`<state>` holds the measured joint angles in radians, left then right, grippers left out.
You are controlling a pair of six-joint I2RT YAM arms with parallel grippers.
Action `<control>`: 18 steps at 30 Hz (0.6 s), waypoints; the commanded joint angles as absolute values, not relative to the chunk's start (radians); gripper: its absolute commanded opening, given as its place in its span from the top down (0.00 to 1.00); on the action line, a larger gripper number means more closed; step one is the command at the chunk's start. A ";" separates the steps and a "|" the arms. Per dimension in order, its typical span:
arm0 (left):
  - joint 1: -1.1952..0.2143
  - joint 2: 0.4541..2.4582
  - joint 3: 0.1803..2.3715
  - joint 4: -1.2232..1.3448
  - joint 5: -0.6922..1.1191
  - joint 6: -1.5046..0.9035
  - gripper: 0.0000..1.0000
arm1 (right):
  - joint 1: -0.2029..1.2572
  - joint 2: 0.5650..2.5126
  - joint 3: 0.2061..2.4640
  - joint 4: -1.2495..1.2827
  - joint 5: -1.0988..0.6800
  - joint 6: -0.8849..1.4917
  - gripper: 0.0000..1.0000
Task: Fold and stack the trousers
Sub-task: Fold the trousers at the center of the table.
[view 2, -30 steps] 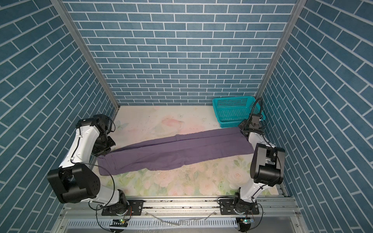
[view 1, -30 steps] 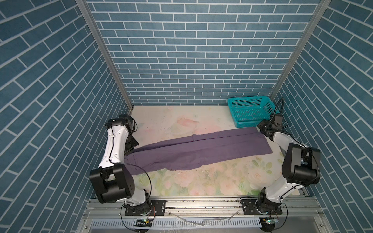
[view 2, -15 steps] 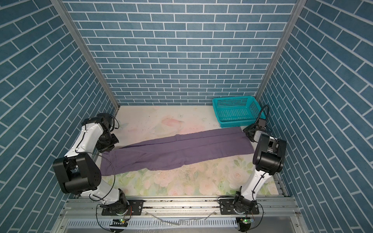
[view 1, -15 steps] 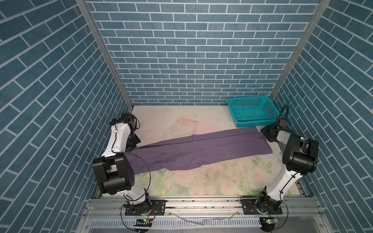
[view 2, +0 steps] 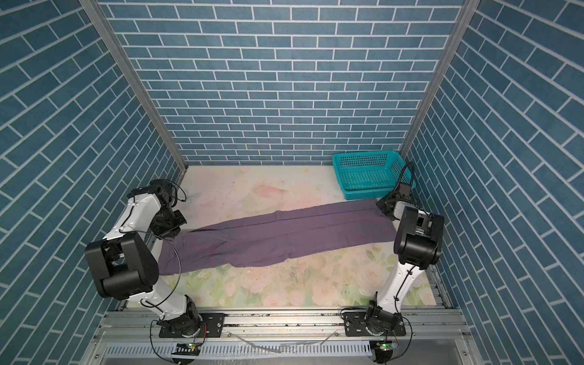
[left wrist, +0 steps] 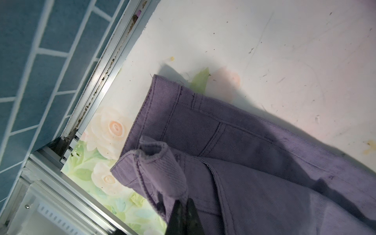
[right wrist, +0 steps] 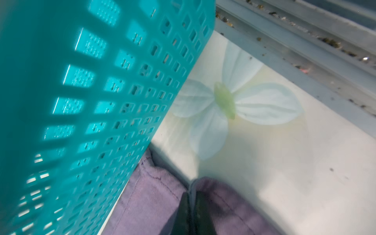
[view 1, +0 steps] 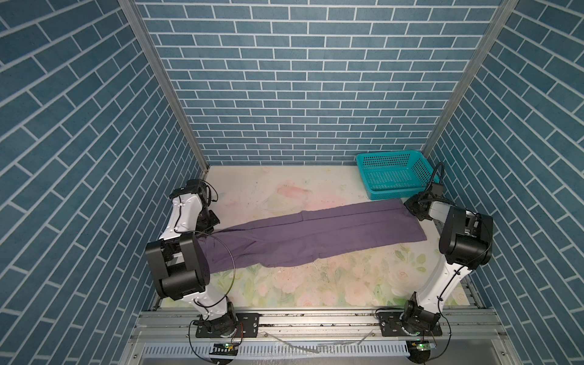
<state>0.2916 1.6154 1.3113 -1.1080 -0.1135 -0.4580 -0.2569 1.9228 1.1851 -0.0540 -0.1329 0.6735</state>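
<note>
trousers: likely soft, limp, light, drapes | left gripper: pinching waist-end fold | right gripper: pinching leg-hem edge | best hold: end corners, both arms

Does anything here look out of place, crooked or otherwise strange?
The trousers lie slanted across the table, and the layers do not line up: the near edge bulges out around the middle. Where the left end effector pinches them, the waistband corner is curled into a roll.
</note>
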 commanded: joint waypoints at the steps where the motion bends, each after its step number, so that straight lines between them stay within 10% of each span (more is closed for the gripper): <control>1: 0.306 1.512 1.288 -1.149 -0.109 -0.441 1.00 | -0.258 1.790 1.196 -0.122 -0.046 0.664 1.00; 18: 0.461 0.966 1.060 -1.323 -0.060 -0.397 1.00 | -0.259 1.033 1.001 -0.318 0.218 0.656 1.00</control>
<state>0.4248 0.9970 1.0798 -1.2720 -0.0750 -0.4328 -0.2554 1.1198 1.0237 -0.2638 0.1192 0.6720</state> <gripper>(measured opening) 0.063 0.057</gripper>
